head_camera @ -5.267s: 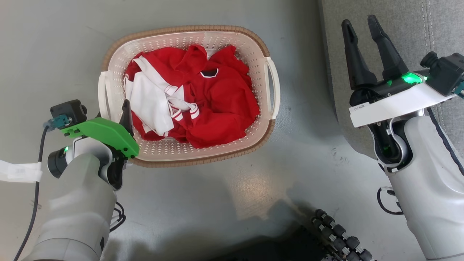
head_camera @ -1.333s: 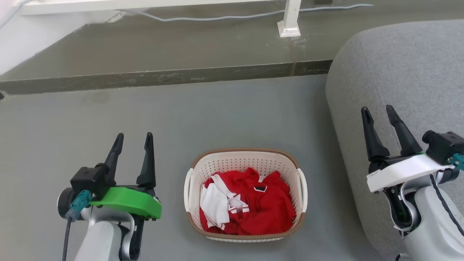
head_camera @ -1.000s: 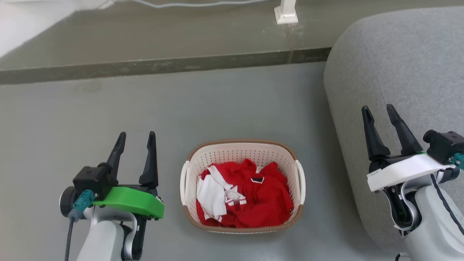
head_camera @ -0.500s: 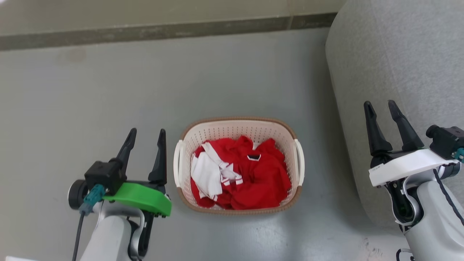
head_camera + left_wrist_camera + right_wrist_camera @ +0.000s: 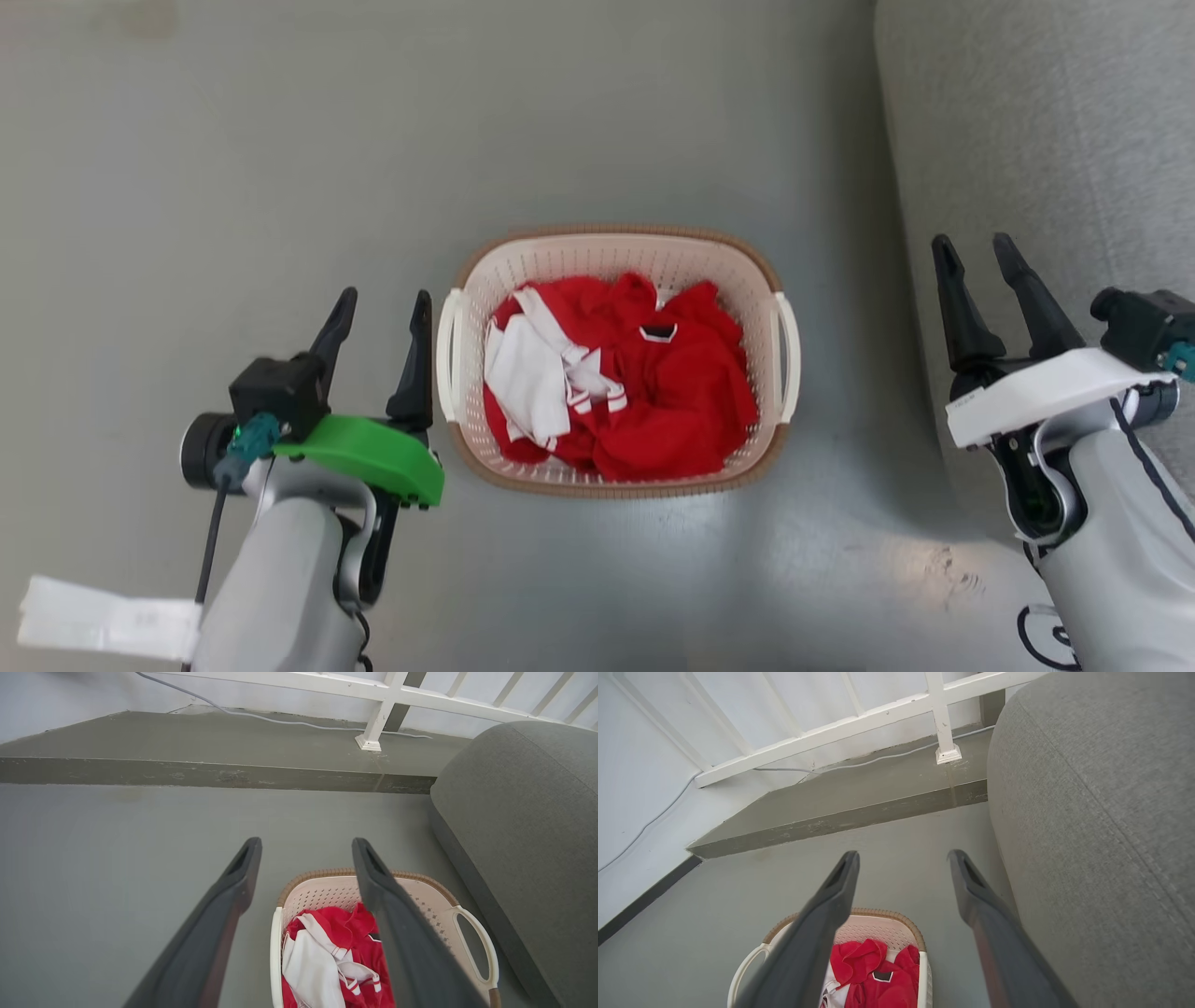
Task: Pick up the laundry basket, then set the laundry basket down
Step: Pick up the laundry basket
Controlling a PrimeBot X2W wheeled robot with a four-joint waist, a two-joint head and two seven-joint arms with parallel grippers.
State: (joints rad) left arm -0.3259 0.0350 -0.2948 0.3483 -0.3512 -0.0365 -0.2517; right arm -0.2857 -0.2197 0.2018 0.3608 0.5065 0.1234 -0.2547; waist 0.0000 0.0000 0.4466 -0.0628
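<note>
Laundry basket on floor between left gripper and right gripper, both spread apart and empty

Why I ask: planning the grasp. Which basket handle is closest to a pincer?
The handle on the robot's left, just beside the left pincer; the opposite handle stands well apart from the right pincer.

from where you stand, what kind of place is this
Likely a home living area: a grey fabric sofa, a laundry basket of red and white clothes on the floor, a white railing on a raised step.
</note>
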